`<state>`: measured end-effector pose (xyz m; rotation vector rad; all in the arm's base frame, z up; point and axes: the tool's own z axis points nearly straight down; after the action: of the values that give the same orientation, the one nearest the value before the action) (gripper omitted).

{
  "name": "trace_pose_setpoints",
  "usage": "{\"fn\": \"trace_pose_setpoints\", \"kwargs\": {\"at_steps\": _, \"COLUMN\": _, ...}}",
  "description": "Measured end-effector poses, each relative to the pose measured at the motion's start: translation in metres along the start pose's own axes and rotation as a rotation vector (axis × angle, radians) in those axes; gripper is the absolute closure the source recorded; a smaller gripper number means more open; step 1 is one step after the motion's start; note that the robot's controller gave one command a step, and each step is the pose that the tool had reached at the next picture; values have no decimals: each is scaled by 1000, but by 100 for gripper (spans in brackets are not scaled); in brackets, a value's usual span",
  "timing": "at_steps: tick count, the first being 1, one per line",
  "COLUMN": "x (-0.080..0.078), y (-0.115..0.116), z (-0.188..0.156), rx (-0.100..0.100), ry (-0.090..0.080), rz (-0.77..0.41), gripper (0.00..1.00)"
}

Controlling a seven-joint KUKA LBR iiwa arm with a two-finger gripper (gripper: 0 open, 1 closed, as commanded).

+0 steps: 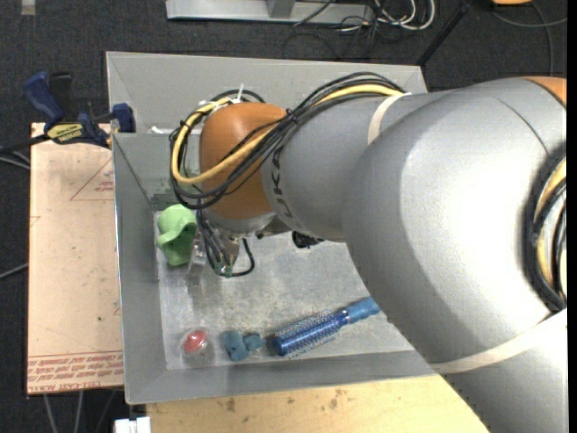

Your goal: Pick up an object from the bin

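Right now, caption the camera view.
Gripper low in grey bin beside a green cup; blue hairbrush by the near wall.

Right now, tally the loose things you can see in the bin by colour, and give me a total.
Green: 1, the green plastic piece
Red: 1, the small red ball
Blue: 2, the blue brush and the small blue-green lump
Total: 4 in view; the arm covers part of the bin floor.

Dark speckled carpet covers the floor — along its far edge, a flat grey metal stand foot sits beside tangled cables.
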<state>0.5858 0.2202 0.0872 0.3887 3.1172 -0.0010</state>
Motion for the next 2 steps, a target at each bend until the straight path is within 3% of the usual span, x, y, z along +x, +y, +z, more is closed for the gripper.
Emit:
{"fn": "trace_pose_setpoints", "kwargs": {"at_steps": 1, "x": 1, "y": 1, "z": -1, "rx": -1, "ry": -1, "rz": -2, "gripper": 0}}
{"fn": "trace_pose_setpoints", "kwargs": {"at_steps": 2, "x": -48, "y": 43, "z": 6, "rx": 7, "ry": 9, "rz": -212, "gripper": 0}}
